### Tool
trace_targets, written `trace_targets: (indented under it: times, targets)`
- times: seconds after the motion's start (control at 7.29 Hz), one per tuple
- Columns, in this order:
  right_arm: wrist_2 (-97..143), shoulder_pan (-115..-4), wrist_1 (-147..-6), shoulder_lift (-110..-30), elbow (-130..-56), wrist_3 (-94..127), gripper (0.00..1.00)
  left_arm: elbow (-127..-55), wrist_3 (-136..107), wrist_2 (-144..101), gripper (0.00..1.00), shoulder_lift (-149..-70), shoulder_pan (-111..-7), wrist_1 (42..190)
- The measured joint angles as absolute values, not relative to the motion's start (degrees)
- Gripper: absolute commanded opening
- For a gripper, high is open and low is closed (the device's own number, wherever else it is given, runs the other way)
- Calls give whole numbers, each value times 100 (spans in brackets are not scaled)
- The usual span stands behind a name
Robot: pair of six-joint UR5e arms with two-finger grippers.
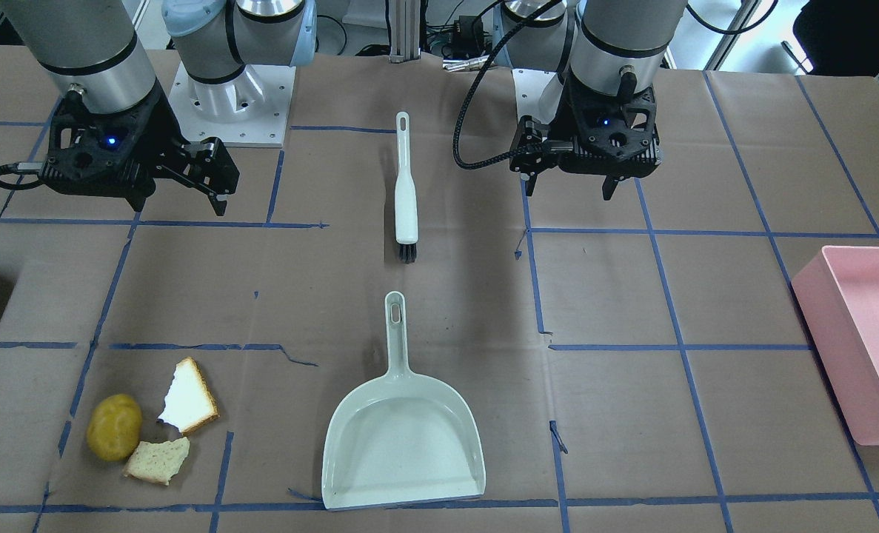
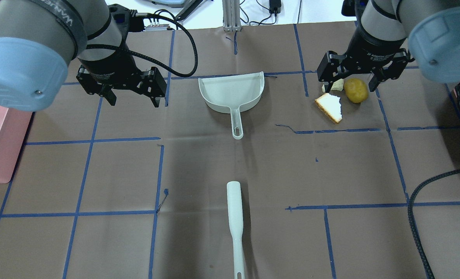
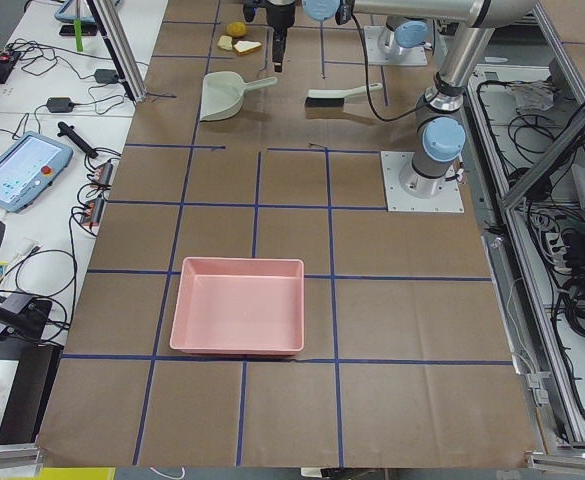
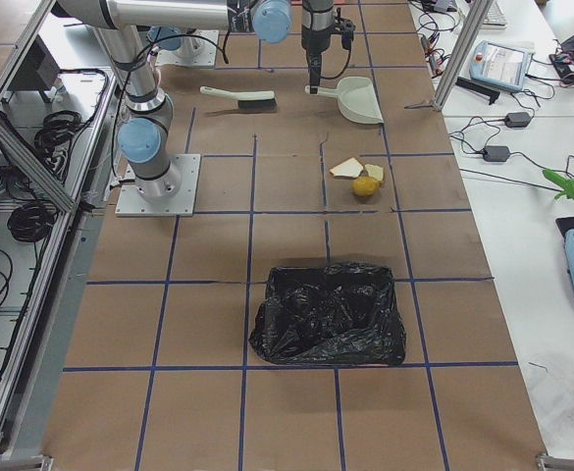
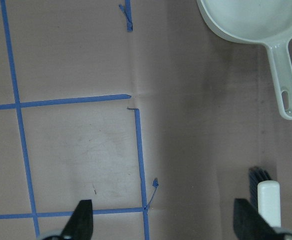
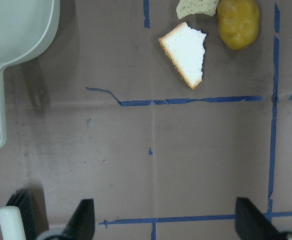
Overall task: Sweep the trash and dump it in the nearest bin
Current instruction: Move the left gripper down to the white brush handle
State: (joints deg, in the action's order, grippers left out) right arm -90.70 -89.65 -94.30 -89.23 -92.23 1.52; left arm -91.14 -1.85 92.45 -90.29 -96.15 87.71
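Note:
The trash lies together on the table's far right side: a yellow-brown potato, a triangular piece of white bread and a smaller torn piece. A pale dustpan lies mid-table, its handle towards the robot. A white brush lies nearer the robot. My right gripper hangs open and empty, high above the table. My left gripper hangs open and empty, left of the dustpan.
A pink bin stands at the table's left end. A bin lined with a black bag stands at the right end, beyond the trash. Blue tape lines grid the brown table cover.

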Motion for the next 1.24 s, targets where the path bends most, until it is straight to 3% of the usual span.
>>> trace_targets:
  times: [1.24]
  targets:
    - [-9063, -8965, -9431, -8914, -9234, 132, 100, -9265, -990, 9224, 100, -9038, -9948, 8758]
